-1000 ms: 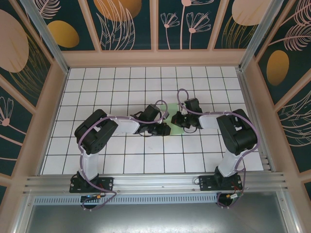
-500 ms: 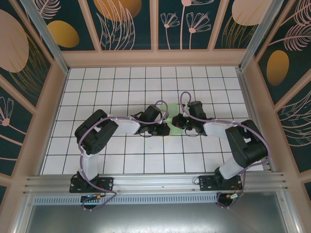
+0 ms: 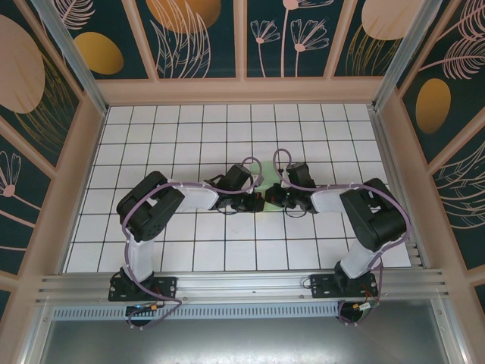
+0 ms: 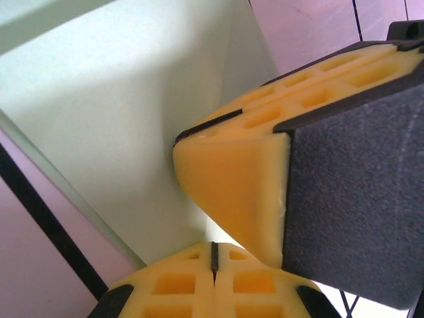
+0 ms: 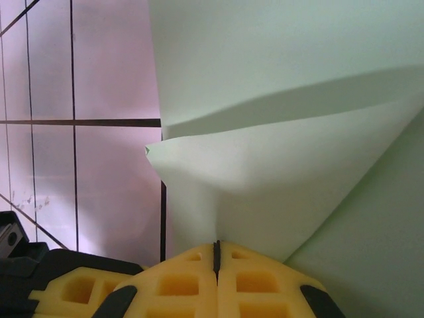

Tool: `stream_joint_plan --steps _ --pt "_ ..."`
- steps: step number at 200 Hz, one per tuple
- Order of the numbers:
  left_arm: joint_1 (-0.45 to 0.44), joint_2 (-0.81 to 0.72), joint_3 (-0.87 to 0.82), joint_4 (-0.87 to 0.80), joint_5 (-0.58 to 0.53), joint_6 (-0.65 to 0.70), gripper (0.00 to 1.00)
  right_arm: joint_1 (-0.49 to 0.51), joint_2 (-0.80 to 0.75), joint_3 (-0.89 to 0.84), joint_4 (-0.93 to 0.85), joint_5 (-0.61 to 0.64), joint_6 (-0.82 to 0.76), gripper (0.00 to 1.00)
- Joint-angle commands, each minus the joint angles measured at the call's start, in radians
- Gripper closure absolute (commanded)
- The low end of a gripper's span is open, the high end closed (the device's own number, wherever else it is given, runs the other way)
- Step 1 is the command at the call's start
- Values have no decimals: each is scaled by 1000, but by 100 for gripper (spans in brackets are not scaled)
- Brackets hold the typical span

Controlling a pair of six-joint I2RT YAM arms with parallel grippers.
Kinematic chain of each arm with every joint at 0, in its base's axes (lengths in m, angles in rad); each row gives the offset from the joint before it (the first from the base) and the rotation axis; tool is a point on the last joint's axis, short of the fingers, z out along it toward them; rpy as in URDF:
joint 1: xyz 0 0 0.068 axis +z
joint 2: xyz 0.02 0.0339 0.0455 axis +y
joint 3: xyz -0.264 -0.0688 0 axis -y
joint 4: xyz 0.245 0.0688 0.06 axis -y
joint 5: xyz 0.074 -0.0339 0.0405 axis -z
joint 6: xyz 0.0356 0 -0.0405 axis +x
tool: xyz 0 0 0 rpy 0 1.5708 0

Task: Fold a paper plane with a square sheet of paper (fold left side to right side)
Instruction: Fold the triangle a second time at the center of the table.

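A: L gripper (image 4: pixel 213 255): jaws shut, seam tight. Edge of the paper sheet (image 4: pixel 119 119) runs into the seam, so it looks pinched.
B: R gripper (image 5: pixel 216 255)?
A: Also closed, nipping a raised flap that bows up off the table (image 3: pixel 189 250). Sheet sits mid-table, both grippers meeting over it there, tips close together.
B: Step?
A: My read: mid-fold, L side to go over to R. No crease yet.
B: Next?
A: Prob. line up the edges, lay the flap flat on the table, then press along the fold. Thin paper, so a hard pull could skew or tear it.
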Motion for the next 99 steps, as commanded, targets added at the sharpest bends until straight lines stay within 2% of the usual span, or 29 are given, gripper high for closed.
stream_joint_plan --steps 1,26,99 --pt "-15 47 -13 -108 -61 7 99 4 26 30 -36 58 -47 100" --pt "-16 47 -16 -112 -64 7 99 -8 35 38 -68 92 -76 100" --pt "-16 50 -21 -113 -69 6 100 -71 52 94 -112 93 -125 100"
